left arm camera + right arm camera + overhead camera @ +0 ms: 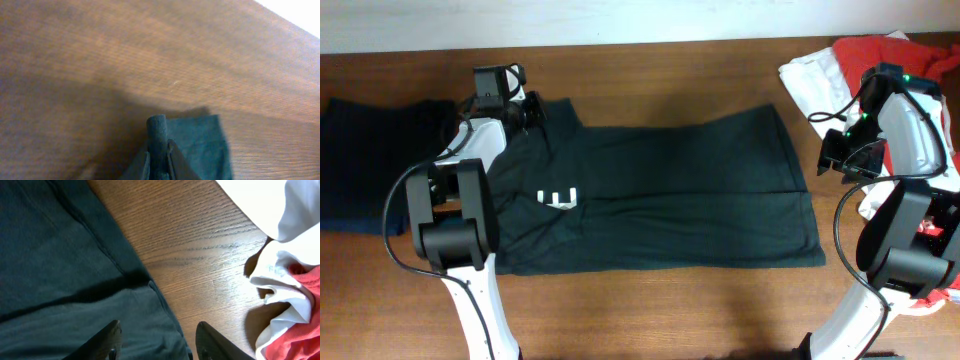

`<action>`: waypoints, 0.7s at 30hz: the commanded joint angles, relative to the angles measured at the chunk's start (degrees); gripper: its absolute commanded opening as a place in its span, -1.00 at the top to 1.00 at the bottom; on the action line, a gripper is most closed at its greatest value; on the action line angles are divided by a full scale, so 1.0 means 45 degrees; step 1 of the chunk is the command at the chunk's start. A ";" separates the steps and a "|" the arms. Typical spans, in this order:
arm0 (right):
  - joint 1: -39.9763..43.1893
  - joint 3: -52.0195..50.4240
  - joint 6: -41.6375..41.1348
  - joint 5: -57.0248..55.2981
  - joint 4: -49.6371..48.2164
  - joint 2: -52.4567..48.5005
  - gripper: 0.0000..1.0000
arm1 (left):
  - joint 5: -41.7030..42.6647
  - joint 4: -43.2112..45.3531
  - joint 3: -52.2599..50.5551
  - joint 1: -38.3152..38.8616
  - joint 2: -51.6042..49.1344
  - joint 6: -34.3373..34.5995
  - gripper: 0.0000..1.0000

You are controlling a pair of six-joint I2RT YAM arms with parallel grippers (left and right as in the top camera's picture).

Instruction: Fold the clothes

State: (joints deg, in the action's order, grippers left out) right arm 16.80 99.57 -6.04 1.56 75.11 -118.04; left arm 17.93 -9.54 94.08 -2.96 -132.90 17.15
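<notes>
Counter: a brown wood-grain counter filled nearly the whole overhead view, with a pale strip beyond its far edge along the top of the frame.
T-shirt: the dark T-shirt lay spread flat across the middle of the counter, its long side running left to right. A small patch of white lettering showed left of centre.
Other cloth: a red shirt and a white garment were heaped together in the upper right corner. A dark blue cloth lay at the left edge.
Left arm: the left arm rose from the lower left and reached toward the upper left corner of the T-shirt.
Left hand: the left hand was clamped tight on a pinched-up fold of the T-shirt, with bare wood beyond it.
Right arm: the right arm stood at the right edge, bent back over the heap, clear of the T-shirt.
Right hand: the right hand was half open and held nothing. It hung over the T-shirt's right edge, with the white garment nearby at the frame's right.
</notes>
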 commanded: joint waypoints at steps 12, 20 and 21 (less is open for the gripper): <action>-0.1093 0.0219 0.2050 0.1865 -0.6883 -0.1277 -0.16 | 0.2055 -0.8854 0.4065 0.0155 -0.0248 -0.0209 0.99; -0.2079 0.0219 0.1428 0.2516 -1.1851 -0.3798 -0.22 | 0.1671 -0.9131 0.4065 0.0510 -0.0253 -0.0204 0.99; -0.2181 0.0219 0.1209 0.2317 -1.2123 -0.3895 -0.21 | 0.1666 -0.9199 0.4065 0.0578 -0.0253 -0.0204 0.99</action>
State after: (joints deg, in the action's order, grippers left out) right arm 8.95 99.88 1.28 11.49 22.57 -134.02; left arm 26.52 -50.19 111.77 -1.21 -133.73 17.15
